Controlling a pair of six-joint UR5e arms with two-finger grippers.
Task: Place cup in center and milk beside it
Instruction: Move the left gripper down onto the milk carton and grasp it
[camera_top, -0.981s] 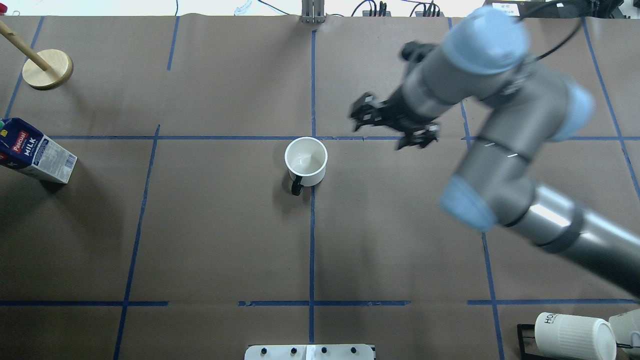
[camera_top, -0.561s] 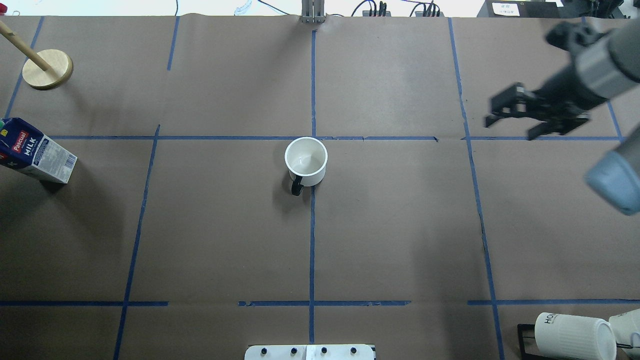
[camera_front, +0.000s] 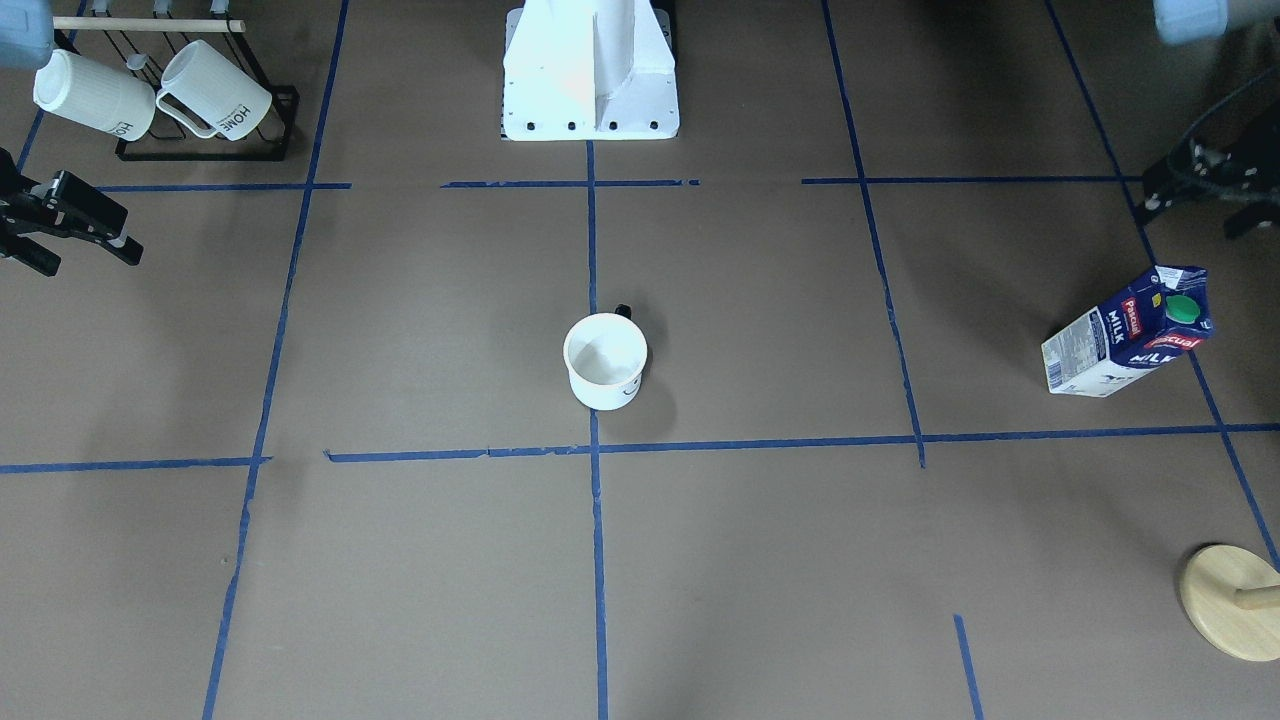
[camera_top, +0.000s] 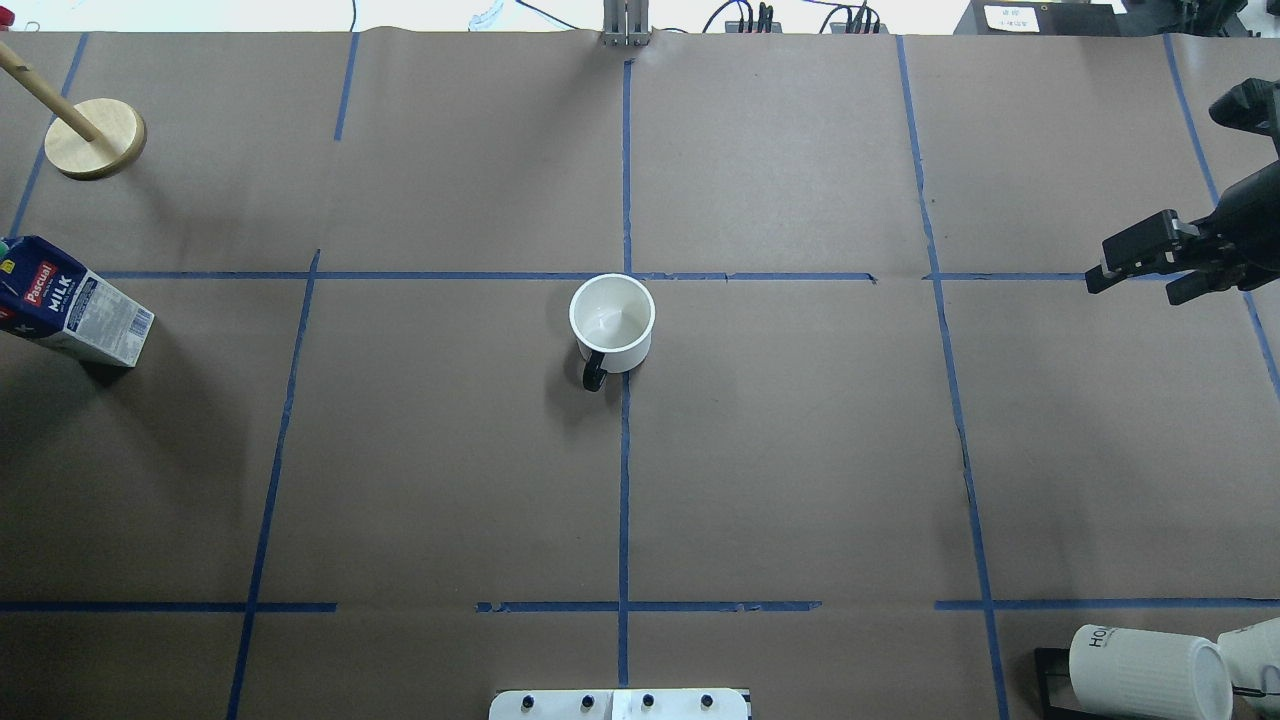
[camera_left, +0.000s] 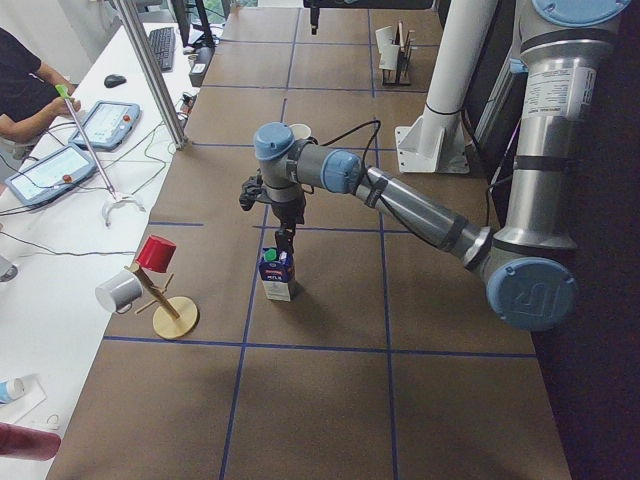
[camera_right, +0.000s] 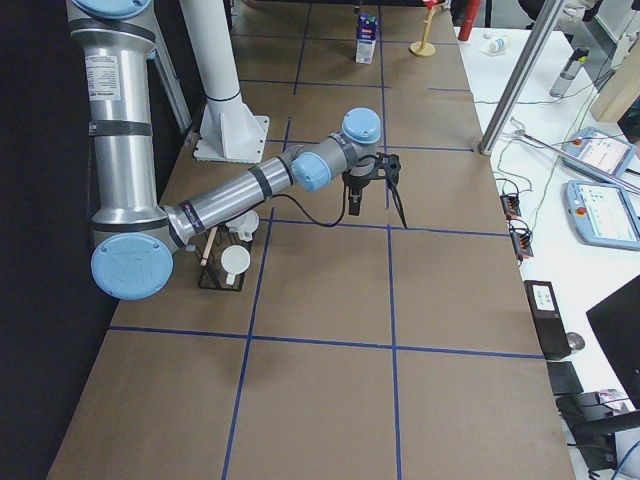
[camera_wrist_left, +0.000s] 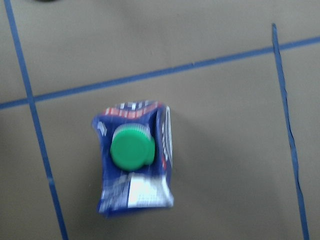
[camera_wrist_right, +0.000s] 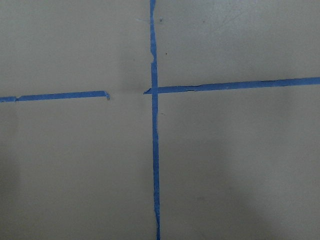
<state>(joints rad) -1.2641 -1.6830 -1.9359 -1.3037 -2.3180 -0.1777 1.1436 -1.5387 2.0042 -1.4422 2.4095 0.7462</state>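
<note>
Left hand (camera_left: 287, 240) over blue-and-white gable-top milk carton (camera_wrist_left: 134, 160) at left edge of bench (camera_top: 800, 450), gripper open; should clamp flat sides below gable. Right hand (camera_top: 1132, 288) released.

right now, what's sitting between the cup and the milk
Nothing stands between the cup and the milk: only bare brown paper crossed by one blue tape line, clearest in the overhead view.

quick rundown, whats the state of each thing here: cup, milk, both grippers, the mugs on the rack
cup: upright, empty, ungripped, just on the robot's side of the centre crossing
milk: upright, cap on, far from the cup
right gripper: open, empty
left gripper: above the milk; open
HOME mugs: tipped on their rack
</note>
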